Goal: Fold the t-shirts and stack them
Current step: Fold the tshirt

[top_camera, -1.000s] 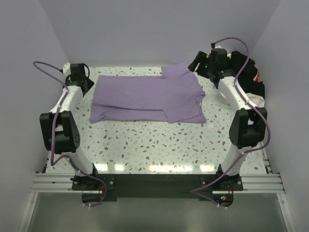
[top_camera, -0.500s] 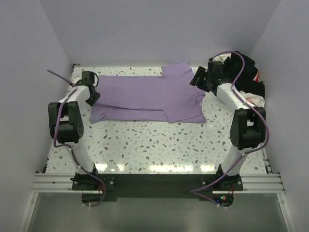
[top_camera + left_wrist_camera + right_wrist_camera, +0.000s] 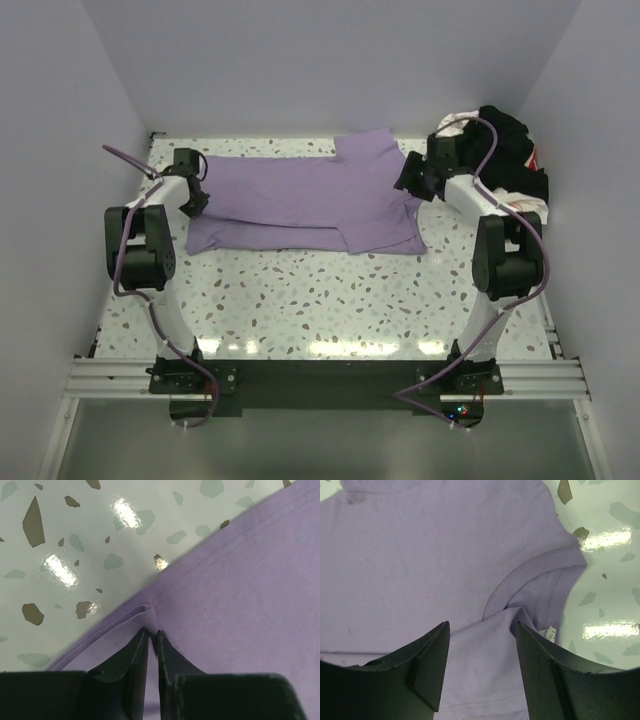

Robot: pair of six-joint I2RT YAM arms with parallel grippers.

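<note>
**On the speckled table, a lilac t-shirt pinched at one end and straddled at the other**

Across the far half of the table the lilac t-shirt is laid out flat. Its lower part is folded up on itself, and one sleeve sticks out towards the back wall. At the far right corner a heap of other t-shirts, black and white with a touch of red, is piled just beyond the right arm.

At the shirt's left edge the left gripper is set down on the cloth. In the left wrist view its fingers are pressed almost together, with only a thin slit left between them. A small pucker of the stitched hem is drawn up and pinched at their tips, so the shirt's edge is held by the left gripper.

At the shirt's right side the right gripper is lowered over the neck end. In the right wrist view its fingers are spread wide, and nothing is held between them. The right gripper is placed over a ridge of cloth just below the curved neckline, with a small white label beside the right-hand finger. The fingertips are still above the cloth.
</note>
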